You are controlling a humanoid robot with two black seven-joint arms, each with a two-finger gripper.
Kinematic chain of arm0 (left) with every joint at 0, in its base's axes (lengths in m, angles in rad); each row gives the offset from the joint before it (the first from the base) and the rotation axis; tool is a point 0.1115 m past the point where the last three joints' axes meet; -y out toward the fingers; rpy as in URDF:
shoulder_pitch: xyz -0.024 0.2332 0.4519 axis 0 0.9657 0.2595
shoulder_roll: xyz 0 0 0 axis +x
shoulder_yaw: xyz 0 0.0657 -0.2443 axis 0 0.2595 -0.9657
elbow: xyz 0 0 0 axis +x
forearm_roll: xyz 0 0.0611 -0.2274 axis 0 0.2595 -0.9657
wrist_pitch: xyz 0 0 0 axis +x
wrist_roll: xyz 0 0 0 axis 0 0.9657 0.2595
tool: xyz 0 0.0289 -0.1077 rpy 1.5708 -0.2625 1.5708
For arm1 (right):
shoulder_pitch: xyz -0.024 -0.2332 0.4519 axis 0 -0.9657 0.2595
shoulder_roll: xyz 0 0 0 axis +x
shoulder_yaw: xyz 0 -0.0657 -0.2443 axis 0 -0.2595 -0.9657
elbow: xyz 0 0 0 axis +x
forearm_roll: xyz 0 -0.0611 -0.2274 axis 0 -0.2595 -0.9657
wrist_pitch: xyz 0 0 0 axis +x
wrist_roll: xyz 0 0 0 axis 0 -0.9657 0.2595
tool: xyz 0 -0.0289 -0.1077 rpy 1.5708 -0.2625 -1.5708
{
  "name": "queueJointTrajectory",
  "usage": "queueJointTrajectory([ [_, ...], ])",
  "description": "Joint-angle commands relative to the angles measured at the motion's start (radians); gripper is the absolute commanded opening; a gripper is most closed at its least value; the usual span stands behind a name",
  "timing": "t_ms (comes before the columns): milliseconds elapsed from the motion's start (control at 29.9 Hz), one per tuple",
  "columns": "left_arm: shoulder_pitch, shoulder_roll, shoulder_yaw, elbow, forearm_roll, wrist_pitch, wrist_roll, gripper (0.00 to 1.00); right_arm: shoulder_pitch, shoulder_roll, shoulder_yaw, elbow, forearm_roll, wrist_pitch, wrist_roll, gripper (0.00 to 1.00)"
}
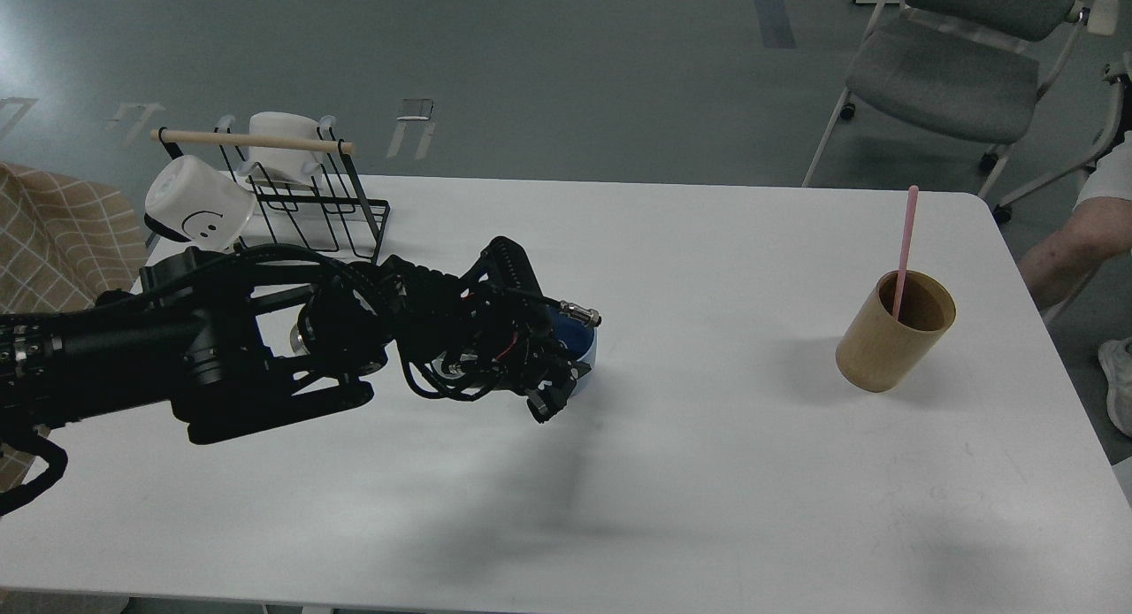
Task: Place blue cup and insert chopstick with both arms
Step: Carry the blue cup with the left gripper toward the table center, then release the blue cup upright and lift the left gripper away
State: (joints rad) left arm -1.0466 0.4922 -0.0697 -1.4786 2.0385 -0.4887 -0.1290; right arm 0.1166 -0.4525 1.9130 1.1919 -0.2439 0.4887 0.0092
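Note:
The blue cup (pixel 582 341) shows as a small patch of light blue with a darker inside, mostly hidden behind my left gripper (pixel 559 375). The gripper is closed around the cup and holds it upright, low over the white table (pixel 707 472) left of centre. I cannot tell whether the cup touches the table. The pink chopstick (pixel 904 249) stands upright in the tan wooden cup (pixel 895 332) at the right of the table. My right arm is out of view.
A black wire rack (pixel 309 203) with a wooden rod on top stands at the back left, holding a white smiley-face mug (pixel 199 211) and another white mug (pixel 281 141). A grey chair (pixel 964 65) and a person's leg (pixel 1074 242) are beyond the table's right side.

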Motion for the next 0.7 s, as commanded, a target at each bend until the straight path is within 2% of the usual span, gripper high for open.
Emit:
queueJointTrajectory([
  [0, -0.009, -0.001, -0.002, -0.003, -0.004, 0.0, -0.001, 0.59, 0.0, 0.0, 0.0, 0.0, 0.0, 0.0, 0.0, 1.0],
  [167, -0.035, 0.006, -0.015, -0.005, -0.02, 0.0, -0.008, 0.71, 0.0, 0.0, 0.0, 0.001, 0.0, 0.0, 0.0, 1.0],
  [401, -0.179, 0.069, -0.068, 0.004, -0.296, 0.0, -0.001, 0.85, 0.0, 0.003, 0.0, 0.002, 0.009, 0.0, 0.0, 1.0],
  [468, -0.21, 0.089, -0.14, 0.024, -0.429, 0.0, 0.0, 0.91, 0.0, 0.015, -0.002, 0.009, 0.012, 0.0, 0.0, 1.0],
  [668, -0.191, 0.172, -0.3, 0.099, -0.676, 0.0, 0.0, 0.94, 0.002, 0.023, -0.014, 0.011, 0.009, 0.0, -0.003, 1.0],
])
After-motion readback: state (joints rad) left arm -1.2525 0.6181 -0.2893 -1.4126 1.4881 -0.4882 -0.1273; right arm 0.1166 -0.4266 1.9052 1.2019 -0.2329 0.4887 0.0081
